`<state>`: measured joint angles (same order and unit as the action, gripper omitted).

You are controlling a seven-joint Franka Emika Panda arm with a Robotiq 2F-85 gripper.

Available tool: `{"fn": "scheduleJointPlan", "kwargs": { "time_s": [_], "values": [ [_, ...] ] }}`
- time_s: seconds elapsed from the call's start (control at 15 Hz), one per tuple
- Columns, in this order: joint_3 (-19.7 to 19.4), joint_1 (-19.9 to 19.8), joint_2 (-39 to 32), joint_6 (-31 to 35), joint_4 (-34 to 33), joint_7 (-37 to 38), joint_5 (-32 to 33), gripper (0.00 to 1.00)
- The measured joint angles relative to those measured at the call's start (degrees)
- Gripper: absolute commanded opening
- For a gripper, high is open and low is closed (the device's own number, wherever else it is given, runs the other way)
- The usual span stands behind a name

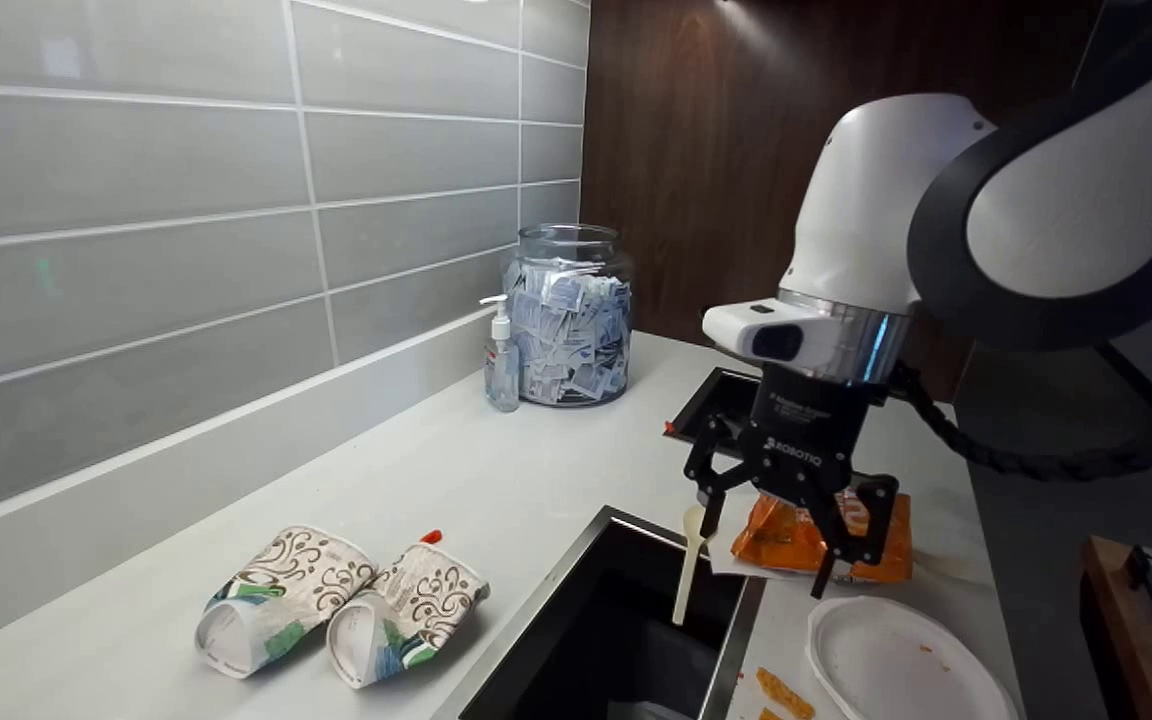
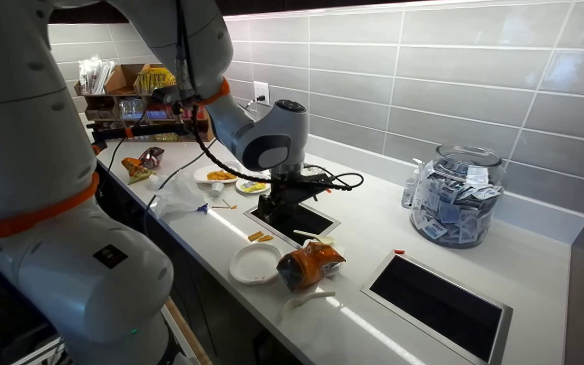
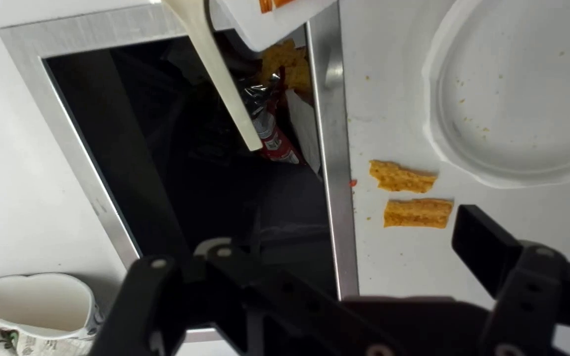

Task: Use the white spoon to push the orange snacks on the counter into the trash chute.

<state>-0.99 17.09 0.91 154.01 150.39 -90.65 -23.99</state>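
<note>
The white spoon (image 3: 223,81) lies across the corner of the trash chute (image 3: 332,143), its handle reaching over the dark opening. It also shows in both exterior views (image 1: 688,580) (image 2: 315,236). The orange snacks (image 3: 417,213) are two small pieces on the pale counter (image 3: 394,262), beside the chute's metal rim; they also show in the exterior views (image 1: 784,692) (image 2: 255,236). An orange bag (image 2: 312,263) lies beyond the spoon. My gripper (image 1: 764,550) is open and empty above the chute. In the wrist view the spoon is ahead of the jaws, not between them.
A white plate (image 3: 522,94) with crumbs is beside the snacks. Two crumpled paper cups (image 1: 406,615) lie beside the chute. Another pale spoon (image 2: 307,299), a second dark opening (image 2: 439,304), a glass jar (image 1: 572,330) and a pump bottle (image 1: 502,370) are on the counter.
</note>
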Motion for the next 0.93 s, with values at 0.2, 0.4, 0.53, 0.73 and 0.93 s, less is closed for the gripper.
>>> {"fn": "scheduleJointPlan", "kwargs": {
  "time_s": [0.2, 0.4, 0.53, 0.73, 0.93],
  "values": [
    [2.1, -1.75, -2.75, -1.09, -1.8, -2.47, -1.79, 1.0],
    [2.27, -2.01, -3.46, -1.12, -2.32, -2.92, -1.94, 1.0],
    [3.8, -3.43, -3.47, -1.11, -2.33, -2.84, -1.8, 1.0],
    [6.15, -5.15, -4.2, 0.5, -2.34, -2.89, -1.64, 1.0],
    [7.78, -6.16, -5.74, 3.63, -2.35, -2.87, -0.23, 1.0]
  ]
}}
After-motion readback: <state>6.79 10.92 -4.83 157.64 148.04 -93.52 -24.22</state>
